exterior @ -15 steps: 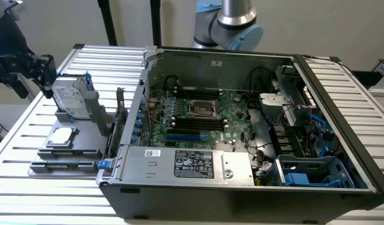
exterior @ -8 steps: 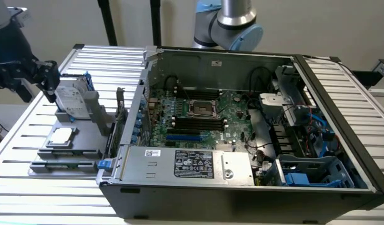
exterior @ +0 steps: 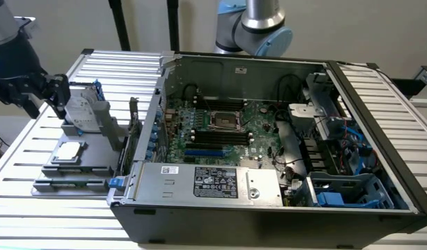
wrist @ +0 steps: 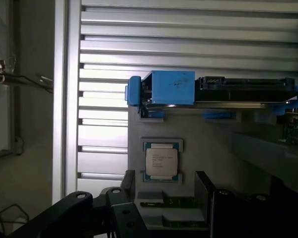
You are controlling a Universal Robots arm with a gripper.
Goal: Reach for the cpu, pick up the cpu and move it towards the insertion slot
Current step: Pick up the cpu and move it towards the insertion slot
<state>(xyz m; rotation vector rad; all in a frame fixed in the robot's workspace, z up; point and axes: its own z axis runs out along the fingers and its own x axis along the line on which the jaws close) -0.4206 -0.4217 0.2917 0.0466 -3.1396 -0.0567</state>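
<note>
The cpu [exterior: 69,151] lies flat in a shallow square seat on the grey holder [exterior: 95,159], silver-grey lid facing straight up and a thin green rim showing round it. In the wrist view the cpu [wrist: 161,162] looks close to square, so no long axis can be told. Its edges run parallel to the holder's edges and to the long side of the hard drive [exterior: 82,107]. Faint lines of print cross the lid along that same direction.

The hard drive stands upright on its edge at the far end of the holder, its blue bracket [wrist: 171,88] clipped at one end.

The gripper [exterior: 48,107] hangs above the holder's far corner, on the exterior view's left of the hard drive, clear of the cpu. Its jaws are spread wide with nothing between them. In the wrist view the dark fingers [wrist: 202,186] stand either side of the cpu's seat, apart from the chip.

The insertion slot [exterior: 224,121], a shiny metal frame with a dark centre on green board, sits inside the open computer case [exterior: 269,224], which stands just beside the holder on the exterior view's right
</note>
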